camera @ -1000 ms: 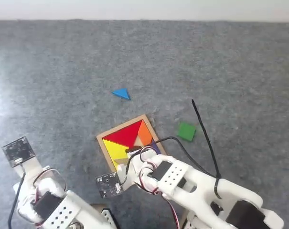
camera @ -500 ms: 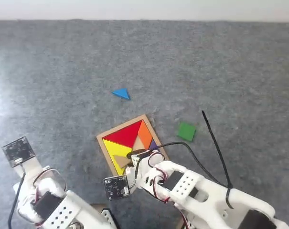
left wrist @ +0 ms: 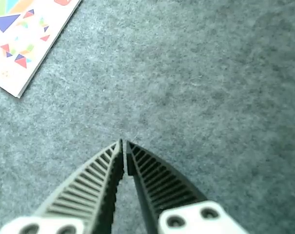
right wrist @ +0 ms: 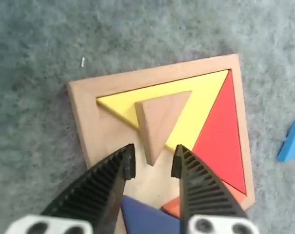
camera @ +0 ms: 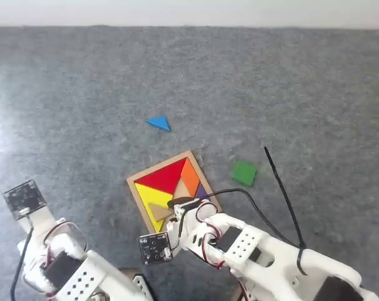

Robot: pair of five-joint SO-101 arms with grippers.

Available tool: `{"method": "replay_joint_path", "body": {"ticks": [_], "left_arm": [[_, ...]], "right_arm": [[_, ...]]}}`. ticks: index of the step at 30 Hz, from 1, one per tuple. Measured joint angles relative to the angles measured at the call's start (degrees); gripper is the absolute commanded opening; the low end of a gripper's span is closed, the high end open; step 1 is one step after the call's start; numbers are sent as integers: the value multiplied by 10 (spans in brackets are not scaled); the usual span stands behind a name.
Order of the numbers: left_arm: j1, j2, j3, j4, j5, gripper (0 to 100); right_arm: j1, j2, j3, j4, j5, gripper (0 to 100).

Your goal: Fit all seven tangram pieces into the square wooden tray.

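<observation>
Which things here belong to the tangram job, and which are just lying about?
Job: wooden tray, red triangle, yellow triangle, plain wood triangle, orange piece, dark blue piece, blue triangle, green square.
Lying about: printed sheet, grey mat.

- No words, numbers or signs can be read in any view right now.
- The white printed sheet [left wrist: 20, 44] in the left wrist view carries small coloured tangram figures (shapes, not letters), and no writing can be made out on it.
</observation>
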Motion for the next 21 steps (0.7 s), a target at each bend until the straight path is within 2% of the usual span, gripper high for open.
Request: {"method": "replay_joint_path", "body": {"ticks": [12, 21], "left_arm": [[0, 0, 0, 0, 0, 15], [0, 0, 0, 0, 0, 15]], "right_arm": [[-10, -71, 71, -33, 95, 143], [7, -42, 73, -68, 131, 139]]}}
